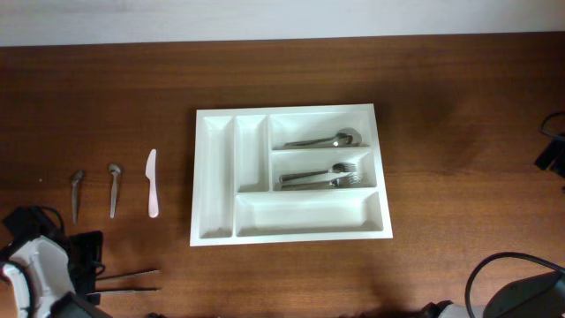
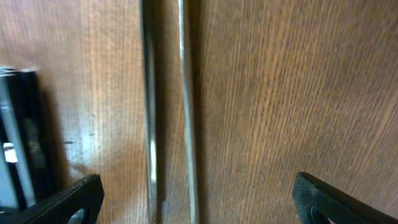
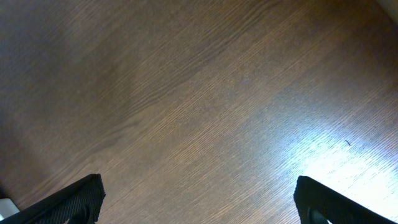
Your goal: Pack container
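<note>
Container (image 1: 300, 215), a white five-compartment tray, sits flat mid-tabletop (image 1: 459, 106), well apart from both tools: ahead-right of the left tool (image 2: 200, 198), ahead-left of the right tool (image 3: 199, 196). Spoons (image 1: 322, 140) lie in its far wide compartment, forks (image 1: 322, 178) in the middle one; the other compartments are bare. White plastic knife (image 1: 152, 183) and two small spoons (image 1: 114, 187) lie ahead of the left tool, beside the tray's left edge. Left tool is wide, holding nothing; two thin metal utensils (image 2: 150, 124) lie on the tabletop between its fingers. Right tool is wide, over bare wood.
</note>
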You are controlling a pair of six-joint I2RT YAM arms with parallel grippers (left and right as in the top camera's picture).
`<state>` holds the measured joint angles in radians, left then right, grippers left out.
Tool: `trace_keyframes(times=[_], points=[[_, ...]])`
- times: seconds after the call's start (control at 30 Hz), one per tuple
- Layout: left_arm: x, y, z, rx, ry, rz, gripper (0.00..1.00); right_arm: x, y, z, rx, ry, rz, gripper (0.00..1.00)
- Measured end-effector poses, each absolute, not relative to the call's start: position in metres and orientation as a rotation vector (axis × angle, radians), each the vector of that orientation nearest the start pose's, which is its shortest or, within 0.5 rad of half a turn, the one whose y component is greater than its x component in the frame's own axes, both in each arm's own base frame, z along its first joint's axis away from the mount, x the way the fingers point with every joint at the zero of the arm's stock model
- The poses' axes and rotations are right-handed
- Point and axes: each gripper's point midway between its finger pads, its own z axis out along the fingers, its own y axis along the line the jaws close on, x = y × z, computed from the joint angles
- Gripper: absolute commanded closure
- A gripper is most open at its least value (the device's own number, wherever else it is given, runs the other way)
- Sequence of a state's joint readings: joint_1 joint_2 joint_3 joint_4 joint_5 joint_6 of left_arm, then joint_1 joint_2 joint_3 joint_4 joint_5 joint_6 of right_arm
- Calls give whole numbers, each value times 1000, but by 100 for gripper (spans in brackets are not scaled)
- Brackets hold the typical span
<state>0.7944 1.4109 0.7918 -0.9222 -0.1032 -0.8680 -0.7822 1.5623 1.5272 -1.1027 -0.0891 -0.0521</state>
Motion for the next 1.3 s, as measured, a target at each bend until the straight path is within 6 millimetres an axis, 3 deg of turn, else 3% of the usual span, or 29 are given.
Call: trace_keyframes(times=[0.5,1.03,1.3], points=[[143,161,32,-2249,2189,99,1,272,-248,206,942,2538,-131,1],[130,158,12,-2279,2158,160,1,272,-248,206,942,2538,-131,1],[131,163,11,-2265,2143,187,1,272,-248,206,942,2538,-131,1]])
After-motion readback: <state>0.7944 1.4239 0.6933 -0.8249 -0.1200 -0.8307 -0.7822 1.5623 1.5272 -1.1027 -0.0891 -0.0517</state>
